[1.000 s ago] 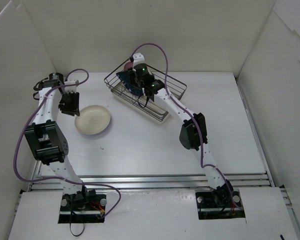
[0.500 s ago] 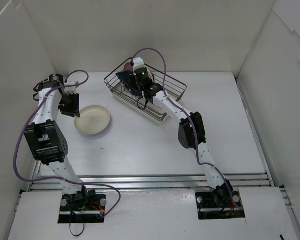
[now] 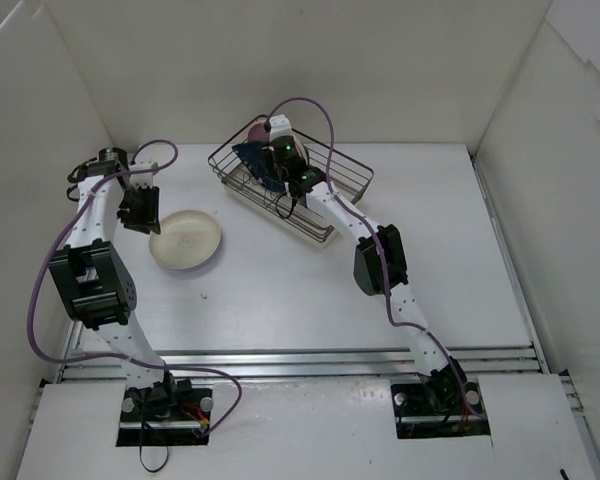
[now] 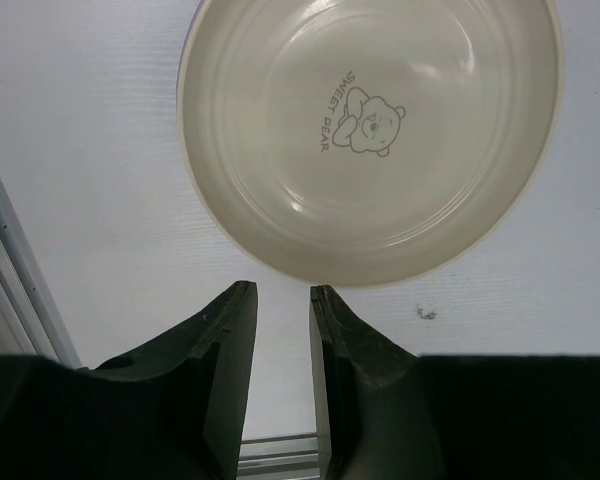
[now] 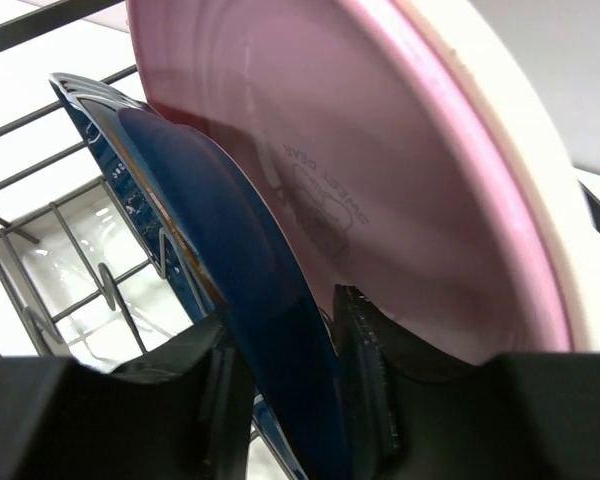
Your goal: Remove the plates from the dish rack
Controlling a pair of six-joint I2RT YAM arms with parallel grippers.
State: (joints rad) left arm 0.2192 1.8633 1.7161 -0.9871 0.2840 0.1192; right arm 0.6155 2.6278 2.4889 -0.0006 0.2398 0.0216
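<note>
Gripping step, R arm: right gripper (image 5: 288, 392) is down in the dark wire dish rack (image 3: 364, 172) at the far side of the white table (image 3: 280, 290). Its fingers sit either side of the rim of the upright dark blue wavy-rimmed plate (image 5: 230, 230). Both look to be against the plate, but cannot tell if actually clamped. Round pink plate (image 5: 380, 170) stands just behind the blue one, w/ a pale cream plate (image 5: 505, 140) behind that, all leaning the same way.

Left gripper (image 4: 282, 300): nearly closed, thin slit betw. fingers, holding nothing. It hovers just beside the rim of the round cream bear-print plate (image 4: 380, 210), which lies flat on the table, out of the rack.

Notes for doing it well (judgement):
- Pinch blue rim only. Inner finger is close to the pink face, so risk of dragging both.
- Lift along the plate's own tilt, out of the divider slot. No twist until rim clears the wires.
- Glazed thin rim, prob. slippery, so go slow.
- Set down near the bear-print plate. L arm should keep clear.
</note>
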